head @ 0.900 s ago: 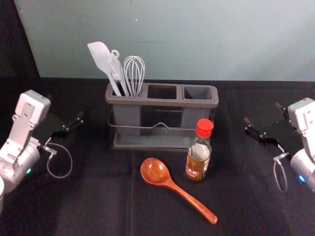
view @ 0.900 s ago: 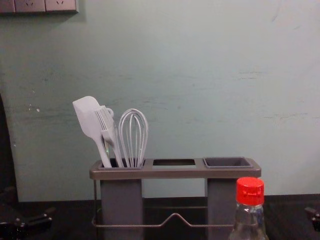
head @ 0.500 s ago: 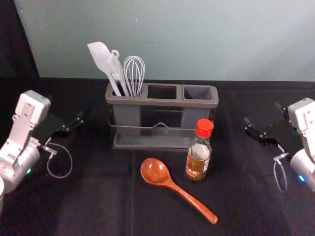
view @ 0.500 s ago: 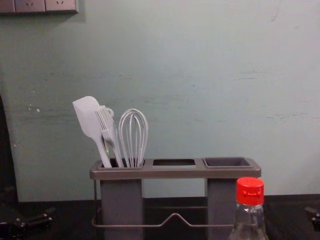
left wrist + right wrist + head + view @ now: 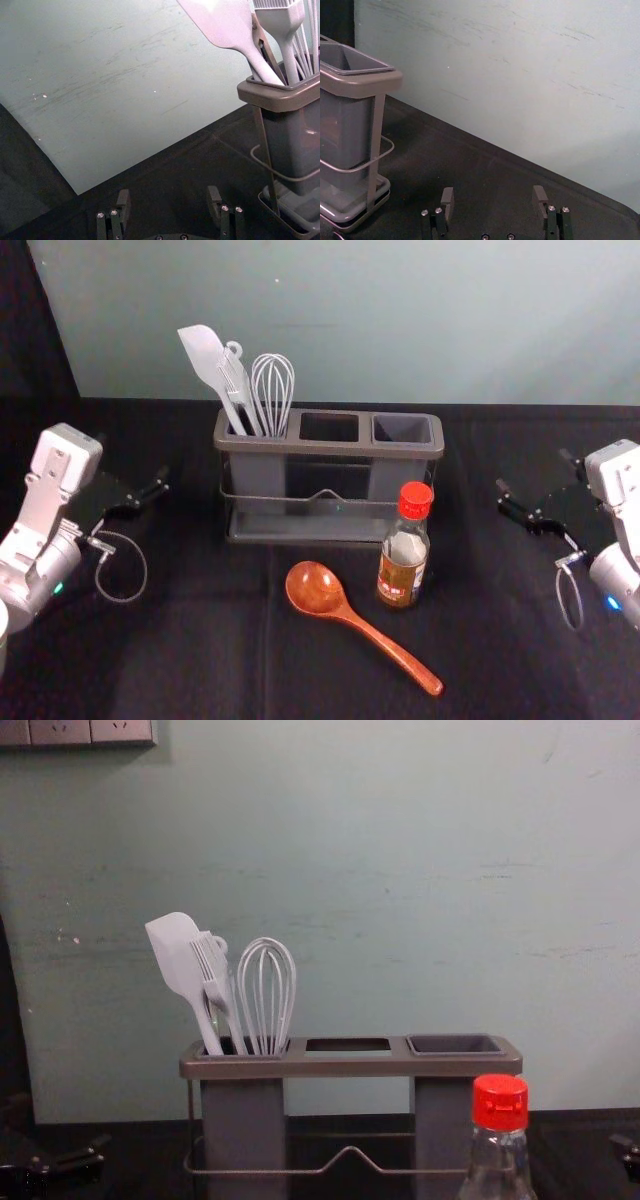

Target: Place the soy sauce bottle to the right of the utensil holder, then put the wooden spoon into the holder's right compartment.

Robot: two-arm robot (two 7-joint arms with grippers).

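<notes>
The soy sauce bottle point(image 5: 404, 558), red-capped, stands upright in front of the utensil holder's point(image 5: 330, 448) right part; its cap and neck show in the chest view. The wooden spoon point(image 5: 316, 590) lies in front of the holder, bowl toward the left and handle slanting to the near right. At the left side of the head view, my left gripper point(image 5: 132, 458) is apart from the holder; its wrist view shows the gripper point(image 5: 168, 194) open and empty. My right gripper point(image 5: 534, 470) is off to the bottle's right, and in its wrist view the gripper point(image 5: 493, 192) is open and empty too.
A white spatula point(image 5: 205, 355), a brush and a whisk point(image 5: 273, 390) stand in the holder's left compartment. Its middle and right point(image 5: 403, 428) compartments hold nothing visible. Behind the black-covered table rises a pale wall point(image 5: 400, 320). Bare cloth lies to the right of the bottle.
</notes>
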